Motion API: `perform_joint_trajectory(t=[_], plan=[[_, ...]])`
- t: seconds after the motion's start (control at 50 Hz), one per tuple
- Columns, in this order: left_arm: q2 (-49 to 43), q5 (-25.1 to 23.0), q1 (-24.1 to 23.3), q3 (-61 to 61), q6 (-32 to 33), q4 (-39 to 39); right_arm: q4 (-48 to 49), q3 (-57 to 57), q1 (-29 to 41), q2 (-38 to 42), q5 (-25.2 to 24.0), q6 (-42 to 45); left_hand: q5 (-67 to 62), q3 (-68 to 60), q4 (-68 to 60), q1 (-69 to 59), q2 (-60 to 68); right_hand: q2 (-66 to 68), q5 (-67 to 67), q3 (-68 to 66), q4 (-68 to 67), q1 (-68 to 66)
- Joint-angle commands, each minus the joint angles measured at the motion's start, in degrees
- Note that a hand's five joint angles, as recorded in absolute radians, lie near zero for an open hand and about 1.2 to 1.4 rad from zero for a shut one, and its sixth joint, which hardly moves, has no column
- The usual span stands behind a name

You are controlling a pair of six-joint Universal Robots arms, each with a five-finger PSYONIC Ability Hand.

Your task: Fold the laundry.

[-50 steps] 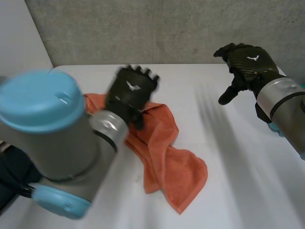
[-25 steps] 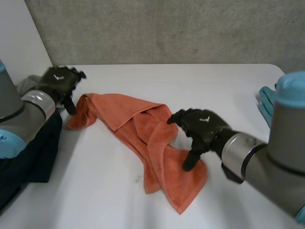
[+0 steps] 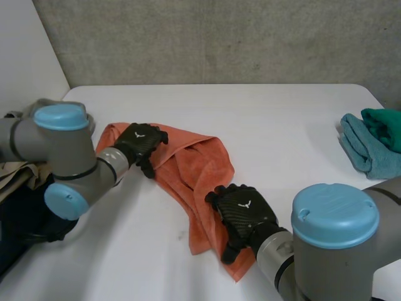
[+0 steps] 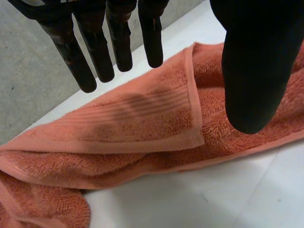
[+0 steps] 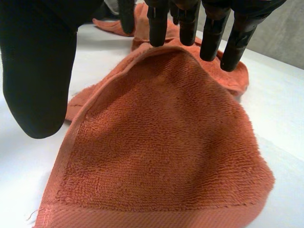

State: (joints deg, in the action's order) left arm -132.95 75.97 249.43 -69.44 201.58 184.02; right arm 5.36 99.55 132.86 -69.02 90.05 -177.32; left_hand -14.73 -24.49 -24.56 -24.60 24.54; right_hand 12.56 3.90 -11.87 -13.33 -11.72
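Sprawling in a crumpled diagonal strip a bit left of centre in the head view, the orange towel lies on the white table. The left hand is over its upper-left end, fingers straight, thumb held apart, gripping nothing. The right hand is over the lower end near the bottom middle, fingers spread too, nothing pinched. Teal cloths sit at the right edge and dark clothes at the lower left.

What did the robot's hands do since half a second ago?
The left hand slid from the orange towel's left end onto its folded part. The right hand drew back along it to the near end. Both are open, gripping nothing. The towel lies as before.
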Motion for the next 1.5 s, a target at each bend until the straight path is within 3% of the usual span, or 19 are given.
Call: perform_joint_trajectory(t=[0.02, 0.18, 0.26, 0.34, 0.36, 0.5, 0.62, 0.76, 0.9, 0.94, 0.96, 0.98, 1.02, 1.24, 1.32, 1.5], plan=[[-5.7, 5.6, -0.7, 6.2, 0.4, -0.1, 2.0, -0.3, 1.2, 2.2, -0.1, 1.1, -6.5, -6.7, -6.7, -6.6, 6.7, -1.8, -3.1, 1.1, 2.6, 1.0], [-8.5, 6.4, -1.0, 9.1, 1.6, 0.0, 3.4, -1.0, 2.1, 4.8, 2.4, 3.1, -13.4, -13.6, -13.6, -13.5, 13.6, 4.4, 3.1, -5.1, -3.6, -5.2], [-9.7, 6.6, -1.4, 10.3, 3.0, 0.0, 4.4, -1.7, 2.2, 7.0, 3.3, 4.3, -24.8, -25.1, -25.0, -24.9, 25.0, 13.5, 12.1, -14.2, -12.7, -14.3], [-10.0, 6.6, -1.7, 10.6, 4.6, -0.1, 5.5, -2.5, 2.2, 8.6, 4.0, 5.1, -47.2, -47.4, -47.3, -47.3, 47.4, 49.1, 47.7, -49.8, -48.3, -49.9], [-9.9, 6.6, -1.8, 10.6, 4.9, -0.2, 5.8, -3.0, 2.1, 8.6, 4.5, 5.1, -53.0, -53.3, -53.2, -53.2, 53.2, 66.3, 65.0, -67.0, -65.5, -67.2], [-5.1, 9.5, -2.8, 9.6, 5.6, -0.7, 5.2, -4.4, 0.0, 4.6, 5.5, 5.4, -55.3, -55.5, -55.4, -55.4, 55.5, 67.4, 66.1, -68.1, -66.7, -68.3], [7.0, 10.3, -2.6, 4.8, 5.3, -3.1, 3.7, -5.2, -10.2, -4.6, 4.3, 14.7, -55.3, -55.5, -55.4, -55.4, 55.5, 67.4, 66.1, -68.1, -66.7, -68.3], [19.6, 10.4, -2.5, -0.9, 5.1, -6.2, 0.4, -9.3, -16.4, -7.6, -0.7, 29.1, -55.3, -55.5, -55.4, -55.4, 55.5, 67.4, 66.1, -68.1, -66.7, -68.3], [28.2, 10.5, -2.9, -4.3, 4.5, -12.0, -8.1, -12.0, -16.6, -7.8, -6.5, 30.4, -55.3, -55.5, -55.4, -55.4, 55.5, 67.4, 66.1, -68.1, -66.7, -68.3], [29.2, 10.4, -3.0, -4.8, 4.3, -13.2, -10.6, -12.5, -16.8, -7.7, -7.2, 29.3, -55.3, -55.5, -55.4, -55.4, 55.5, 58.7, 57.3, -59.3, -57.9, -59.5], [29.7, 10.4, -3.0, -5.2, 4.3, -13.8, -12.8, -12.7, -17.1, -7.6, -7.7, 27.6, -55.3, -55.5, -55.4, -55.4, 55.5, 34.4, 33.1, -35.1, -33.7, -35.3], [30.2, 10.4, -3.1, -5.8, 4.2, -14.5, -13.9, -12.8, -17.4, -7.5, -8.0, 26.5, -55.3, -55.5, -55.4, -55.4, 55.5, 19.7, 18.4, -20.4, -18.9, -20.5], [30.5, 10.4, -3.1, -6.5, 4.2, -15.0, -15.5, -13.1, -18.2, -7.4, -8.0, 23.7, -55.3, -55.5, -55.4, -55.4, 55.5, 0.1, -1.2, -0.8, 0.7, -1.0], [31.4, 10.9, -3.1, -8.9, 3.7, -15.9, -20.7, -14.7, -26.8, -7.0, -8.1, -4.1, -55.3, -55.5, -55.4, -55.4, 55.5, -2.6, -3.9, 1.9, 3.3, 1.7], [37.9, 10.7, -3.1, -8.6, 0.1, -15.5, -21.8, -13.3, -26.8, -7.0, -7.8, -11.4, -55.3, -55.5, -55.4, -55.4, 55.5, -2.6, -3.9, 1.9, 3.3, 1.7], [43.2, 10.4, -2.9, -8.2, -3.1, -14.7, -24.6, -8.2, -24.8, -4.6, -7.9, -24.5, -55.3, -55.5, -55.4, -55.4, 55.5, -2.6, -3.9, 1.9, 3.3, 1.7]])
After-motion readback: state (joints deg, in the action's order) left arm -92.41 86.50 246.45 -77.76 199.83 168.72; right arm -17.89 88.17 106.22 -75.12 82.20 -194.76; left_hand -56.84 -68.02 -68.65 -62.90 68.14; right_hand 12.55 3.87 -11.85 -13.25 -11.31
